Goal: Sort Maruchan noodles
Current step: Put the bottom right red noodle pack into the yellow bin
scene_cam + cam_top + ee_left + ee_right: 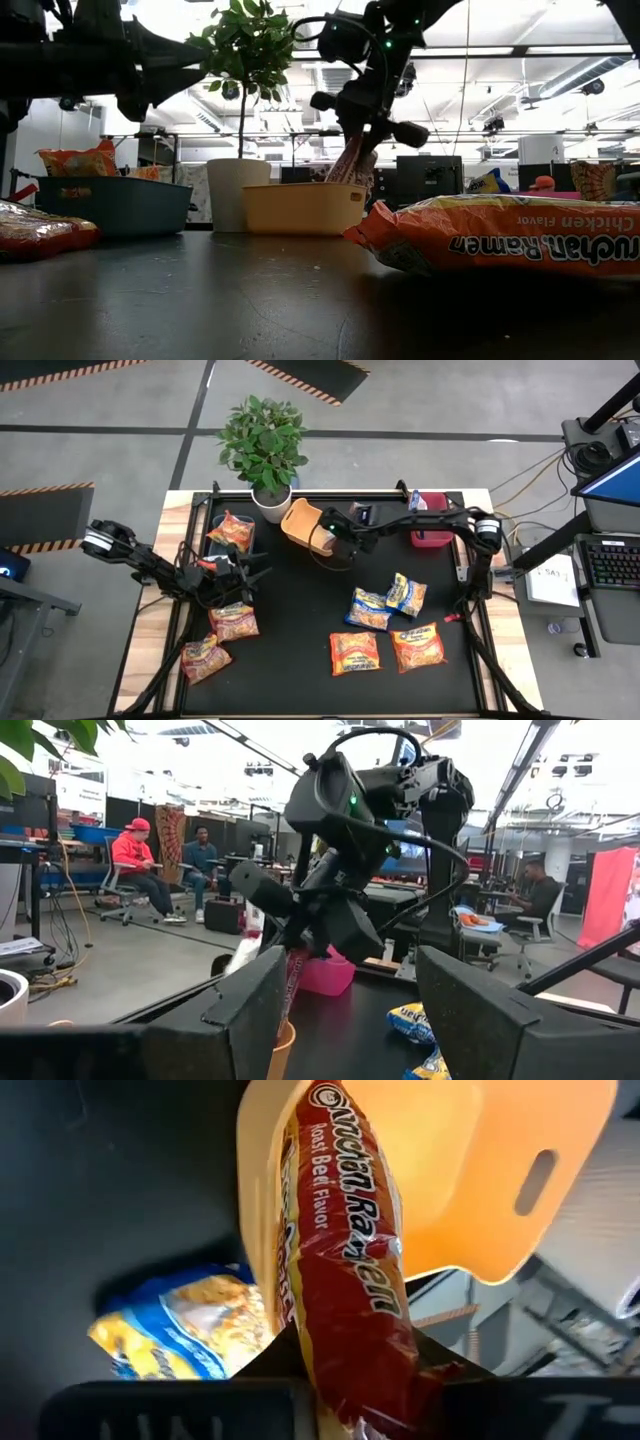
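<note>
The left gripper (262, 573) hangs over the mat with its fingers spread and nothing between them; just behind it sits a teal bin (232, 532) holding an orange packet (231, 530), and two more orange packets (233, 621) lie just in front of it. Further right, the right gripper (330, 544) is clamped on a red beef-flavour packet (350, 1295), held end-down over the lip of the orange bin (302, 520). Loose blue packets (388, 601) and orange ones (390, 649) lie on the mat, well in front of it.

The likely trouble: the packet hangs astride the bin's rim, so releasing here could tip it outside onto the mat.

The right wrist view alone shows the flavour label and the packet straddling the rim; the low view shows it hanging upright, just above the bin.
</note>
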You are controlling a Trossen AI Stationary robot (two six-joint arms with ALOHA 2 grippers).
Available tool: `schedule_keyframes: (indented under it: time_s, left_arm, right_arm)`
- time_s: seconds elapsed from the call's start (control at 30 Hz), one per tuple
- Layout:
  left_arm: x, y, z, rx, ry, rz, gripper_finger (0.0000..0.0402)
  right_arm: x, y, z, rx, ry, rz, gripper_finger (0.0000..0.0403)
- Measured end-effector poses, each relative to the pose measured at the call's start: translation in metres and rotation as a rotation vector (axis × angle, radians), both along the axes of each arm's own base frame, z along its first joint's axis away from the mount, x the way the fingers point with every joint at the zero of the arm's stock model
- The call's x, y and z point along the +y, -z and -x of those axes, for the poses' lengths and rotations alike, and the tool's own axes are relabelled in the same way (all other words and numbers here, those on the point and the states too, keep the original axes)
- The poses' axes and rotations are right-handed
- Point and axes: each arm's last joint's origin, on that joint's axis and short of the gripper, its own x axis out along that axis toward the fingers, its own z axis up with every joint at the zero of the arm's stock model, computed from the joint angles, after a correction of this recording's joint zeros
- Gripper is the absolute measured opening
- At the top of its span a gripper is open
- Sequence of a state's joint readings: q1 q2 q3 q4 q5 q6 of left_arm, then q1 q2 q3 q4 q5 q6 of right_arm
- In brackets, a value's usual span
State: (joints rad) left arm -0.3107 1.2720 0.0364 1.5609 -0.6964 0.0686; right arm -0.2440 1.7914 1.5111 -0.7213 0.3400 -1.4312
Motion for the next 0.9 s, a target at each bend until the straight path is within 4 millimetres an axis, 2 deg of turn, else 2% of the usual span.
schedule_keyframes:
  time_s: [0.2,0.47,0.6,0.73,0.9]
  left_arm:
    - [0.000,0.000,0.000,-0.003,0.001,0.005,0.0207]
    - [0.000,0.000,0.000,-0.002,0.001,0.005,0.0207]
    - [0.000,0.000,0.000,-0.001,0.001,0.005,0.0207]
    - [0.000,0.000,0.000,0.002,0.001,0.004,0.0207]
    - [0.000,0.001,0.000,0.005,0.001,0.003,0.0207]
  right_arm:
    - [-0.001,0.012,-0.003,0.029,0.031,-0.019,0.0081]
    - [-0.002,0.012,-0.003,-0.005,0.122,-0.005,0.0126]
    - [-0.002,0.007,-0.001,-0.012,0.146,0.039,0.0147]
    - [0.000,0.000,0.001,-0.038,0.201,0.081,0.0149]
    - [0.008,-0.022,0.011,-0.147,0.394,0.213,0.0150]
